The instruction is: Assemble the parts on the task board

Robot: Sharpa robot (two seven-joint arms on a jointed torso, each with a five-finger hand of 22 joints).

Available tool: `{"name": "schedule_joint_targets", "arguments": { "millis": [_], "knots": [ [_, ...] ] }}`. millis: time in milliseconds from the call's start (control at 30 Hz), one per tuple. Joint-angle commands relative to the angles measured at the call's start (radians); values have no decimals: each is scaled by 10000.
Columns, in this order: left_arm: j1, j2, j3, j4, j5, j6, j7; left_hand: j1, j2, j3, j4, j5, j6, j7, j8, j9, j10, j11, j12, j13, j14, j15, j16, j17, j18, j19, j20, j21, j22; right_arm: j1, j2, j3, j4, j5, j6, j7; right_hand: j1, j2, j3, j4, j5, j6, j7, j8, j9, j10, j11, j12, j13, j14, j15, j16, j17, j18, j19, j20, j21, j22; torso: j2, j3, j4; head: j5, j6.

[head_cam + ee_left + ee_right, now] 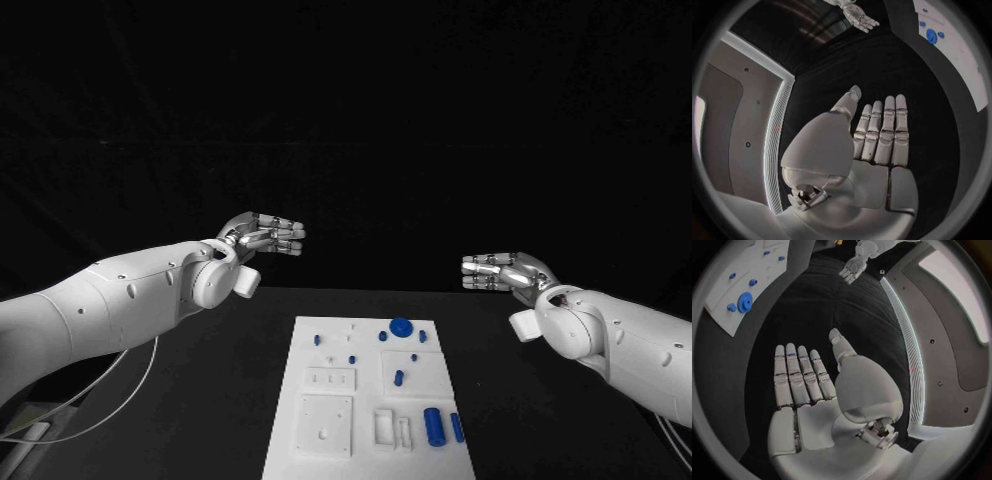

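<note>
bare black table (216,400) either side of task board (325,335) — small blue parts (433,425) upright

No text, label, brand, number or sign could be read anywhere in the pictures. The white task board (372,400) carried blue parts (400,326), white pegs and raised white plates and trays, with no legible marking on its surface. The left hand (264,237) and the right hand (503,271) bore no readable lettering on their silver fingers or white casings, in the head view or in either wrist view.
</note>
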Motion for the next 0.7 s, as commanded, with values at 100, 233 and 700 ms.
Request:
{"name": "schedule_joint_targets", "arguments": {
  "millis": [100, 233, 700],
  "knots": [
    [6, 13, 7, 4, 56, 61, 144, -20, 82, 14, -69, -38, -22, 38, -42, -5, -69, -19, -29, 10, 15, -13, -37, -10, 95, 8, 36, 25, -14, -5, 7, 9, -2, 33, 53, 118, 14, 104, -27, -16, 25, 22, 25, 16, -6, -7, 36, -48, -1, -33, -6, 3, -8, 133, -22, 3, -29, 1, -2, -1, -4, 13, -2],
    [6, 14, 7, 3, 56, 60, 145, -20, 82, 14, -69, -38, -22, 38, -42, -5, -69, -19, -29, 10, 15, -13, -37, -10, 95, 8, 36, 25, -14, -6, 6, 9, -3, 33, 52, 118, 14, 104, -27, -16, 25, 22, 25, 16, -6, -7, 36, -48, -1, -33, -6, 3, -8, 133, -22, 3, -29, 1, 2, -2, -2, 15, 1],
    [6, 16, 7, 0, 56, 57, 144, -13, 94, 27, -102, -39, -22, 43, -43, -5, -69, -17, -31, 9, 25, -16, -41, -10, 96, -3, 31, 55, -13, -8, 5, 10, -4, 33, 54, 119, 14, 104, -27, -16, 25, 22, 25, 16, -6, -7, 36, -48, -1, -33, -6, 3, -8, 133, -22, 3, -29, 1, -1, 1, -3, 6, -14]
  ]
}}
